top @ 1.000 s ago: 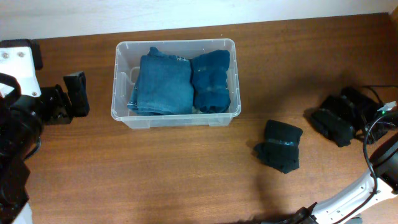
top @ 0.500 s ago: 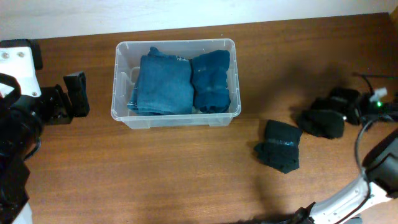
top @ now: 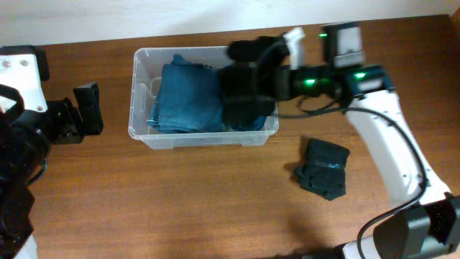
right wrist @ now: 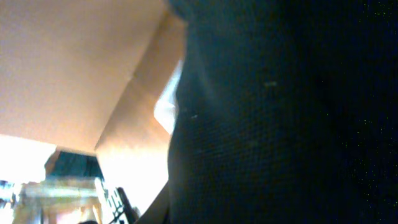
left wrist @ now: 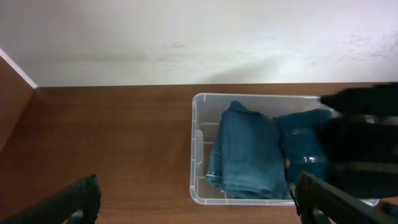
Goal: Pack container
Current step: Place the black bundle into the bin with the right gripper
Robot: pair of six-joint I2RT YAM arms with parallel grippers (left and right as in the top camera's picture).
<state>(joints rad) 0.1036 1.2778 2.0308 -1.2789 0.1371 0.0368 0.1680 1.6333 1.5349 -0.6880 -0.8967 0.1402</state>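
The clear container stands at the table's back middle. Folded blue jeans fill its left half, and a dark blue garment lies beside them. My right gripper hangs over the container's right half, shut on a black garment. That fabric fills the right wrist view and hides the fingers. My left gripper is open, left of the container, holding nothing.
Another folded dark garment lies on the wooden table to the front right of the container. A pale wall runs along the table's back edge.
The right arm has swung from the table's right side to above the container, and a black garment now hangs in its jaws. The left arm has not moved.
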